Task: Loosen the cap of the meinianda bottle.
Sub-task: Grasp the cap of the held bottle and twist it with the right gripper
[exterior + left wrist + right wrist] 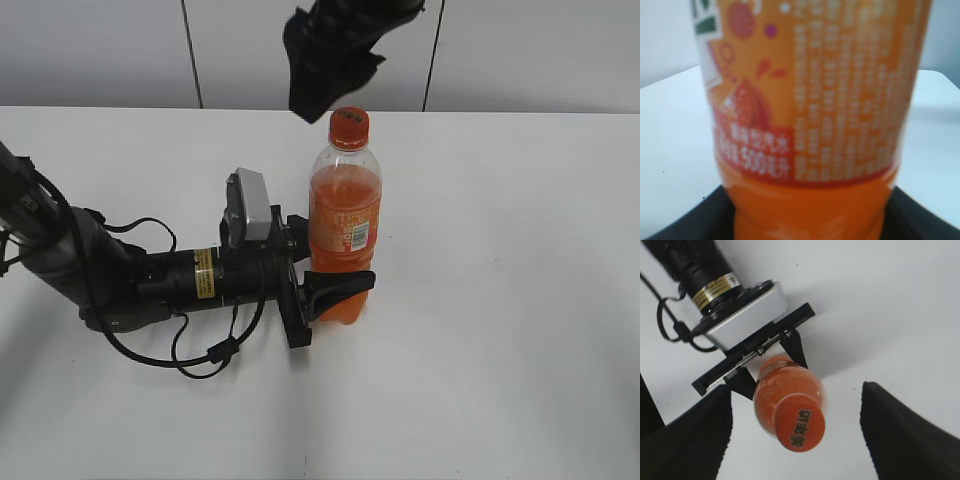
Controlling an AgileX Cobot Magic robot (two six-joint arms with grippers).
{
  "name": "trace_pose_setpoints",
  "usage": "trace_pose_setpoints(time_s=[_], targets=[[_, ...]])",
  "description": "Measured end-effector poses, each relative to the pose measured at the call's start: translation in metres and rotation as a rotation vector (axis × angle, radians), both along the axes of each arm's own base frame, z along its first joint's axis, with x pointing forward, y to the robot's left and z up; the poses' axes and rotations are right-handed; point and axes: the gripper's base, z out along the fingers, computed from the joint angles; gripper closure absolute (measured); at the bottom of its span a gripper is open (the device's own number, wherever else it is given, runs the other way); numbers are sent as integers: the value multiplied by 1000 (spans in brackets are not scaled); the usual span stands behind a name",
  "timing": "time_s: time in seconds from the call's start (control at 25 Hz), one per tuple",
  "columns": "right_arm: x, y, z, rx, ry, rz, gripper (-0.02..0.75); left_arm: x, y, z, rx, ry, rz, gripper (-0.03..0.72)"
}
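Note:
The meinianda bottle [345, 220] stands upright on the white table, full of orange liquid. Its orange cap [349, 125] sits on the neck, dark characters on top. My left gripper [335, 272] lies low along the table and is shut on the bottle's lower body. In the left wrist view the label [815, 100] fills the frame, with a black finger [687, 222] at each bottom corner. My right gripper [330, 75] hovers just above the cap. Seen from the right wrist, the cap [800, 422] lies between the open fingers [690, 440], clear of both.
The left arm, its silver wrist camera [250, 205] and looping black cables [200, 355] lie across the left of the white table [500, 300]. A pale wall with dark seams stands behind.

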Motion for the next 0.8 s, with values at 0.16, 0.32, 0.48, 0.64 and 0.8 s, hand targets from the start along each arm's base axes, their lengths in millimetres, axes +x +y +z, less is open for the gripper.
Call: trace_pose_setpoints(time_s=[0.16, 0.32, 0.48, 0.64, 0.8], targets=[[5, -5, 7, 58, 42, -326, 143, 0, 0, 0, 0, 0, 1, 288], [5, -5, 7, 98, 85, -449, 143, 0, 0, 0, -1, 0, 2, 288], [3, -6, 4, 107, 114, -490, 143, 0, 0, 0, -1, 0, 2, 288], [-2, -10, -8, 70, 146, -502, 143, 0, 0, 0, -1, 1, 2, 288], [-3, -9, -8, 77, 158, -509, 143, 0, 0, 0, -1, 2, 3, 288]])
